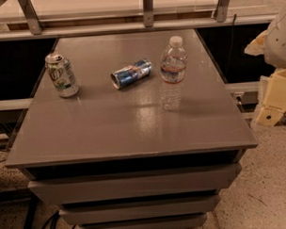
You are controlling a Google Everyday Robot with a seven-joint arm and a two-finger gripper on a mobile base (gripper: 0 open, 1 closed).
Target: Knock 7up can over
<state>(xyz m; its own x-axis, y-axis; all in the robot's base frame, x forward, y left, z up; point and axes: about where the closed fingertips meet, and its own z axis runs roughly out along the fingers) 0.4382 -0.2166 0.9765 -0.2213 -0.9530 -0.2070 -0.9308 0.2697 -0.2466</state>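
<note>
The 7up can (pixel 61 75), white and green with a silver top, stands upright near the left edge of the grey table (pixel 134 131). My arm and gripper (pixel 271 107) show as cream-coloured parts at the right edge of the view, off the table's right side and far from the can. Nothing is held that I can see.
A slim blue-and-silver can (pixel 130 73) lies on its side at the table's middle back. A clear plastic water bottle (pixel 172 74) stands upright to its right. A metal rail and window frame (pixel 149 22) run behind the table. Drawers sit below the tabletop.
</note>
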